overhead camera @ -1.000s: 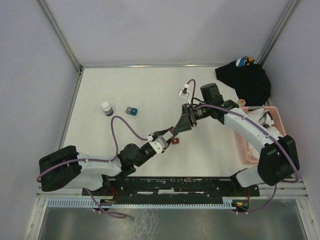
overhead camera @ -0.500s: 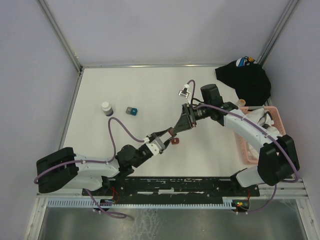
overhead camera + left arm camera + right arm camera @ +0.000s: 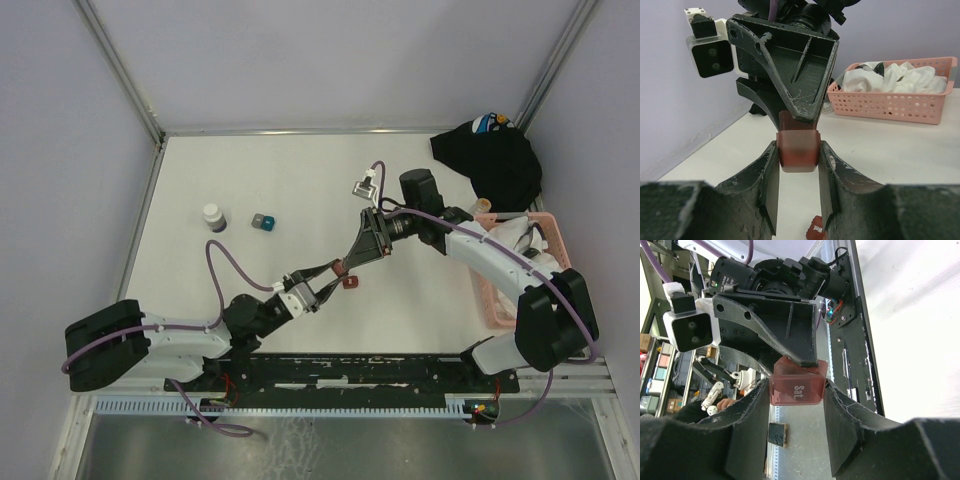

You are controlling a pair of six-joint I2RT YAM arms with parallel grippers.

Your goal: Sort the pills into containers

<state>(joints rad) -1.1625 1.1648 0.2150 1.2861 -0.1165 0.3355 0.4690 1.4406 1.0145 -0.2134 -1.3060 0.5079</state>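
A dark-red square container [image 3: 340, 267] marked "Sat." [image 3: 796, 389] hangs above the table between both arms. My left gripper [image 3: 798, 150] is shut on it, the fingertips pressing its two sides. My right gripper [image 3: 796, 387] comes from the opposite side and is shut on the same box, one finger [image 3: 790, 80] lying over its top. A second dark-red container [image 3: 350, 283] marked "Wed" [image 3: 815, 230] lies on the table just below. A small vial with an amber top [image 3: 485, 204] stands by the basket. No pills show.
A white bottle [image 3: 213, 217] and a small blue-grey box [image 3: 263, 221] sit at the left of the table. A pink slatted basket [image 3: 497, 300] with white cloth stands at the right edge, with a black cloth [image 3: 490, 160] behind it.
My right gripper's jaws have narrowed onto the box held by the left. The left arm has drawn back toward its base while its fingertips stayed at the meeting point.
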